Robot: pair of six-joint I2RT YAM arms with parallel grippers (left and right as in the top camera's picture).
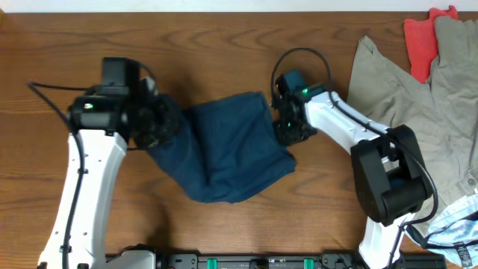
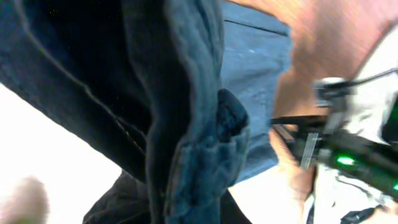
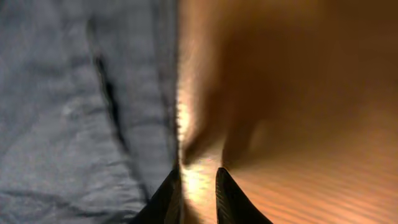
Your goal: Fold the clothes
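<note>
My left gripper (image 1: 158,123) clamps the shorts (image 1: 224,149) at their left edge; my right gripper (image 3: 198,177) hangs narrow and empty just beside them over the table (image 1: 224,45).

The left gripper (image 1: 166,127) lay buried in folds of the shorts (image 1: 228,149), its jaws unreadable, while the khaki garment (image 1: 426,97) ran off the overhead view's right edge and the right wrist view was blurred.

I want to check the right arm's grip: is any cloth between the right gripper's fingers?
No, the right gripper shows only bare table between its fingertips, with the navy shorts lying just left.
</note>
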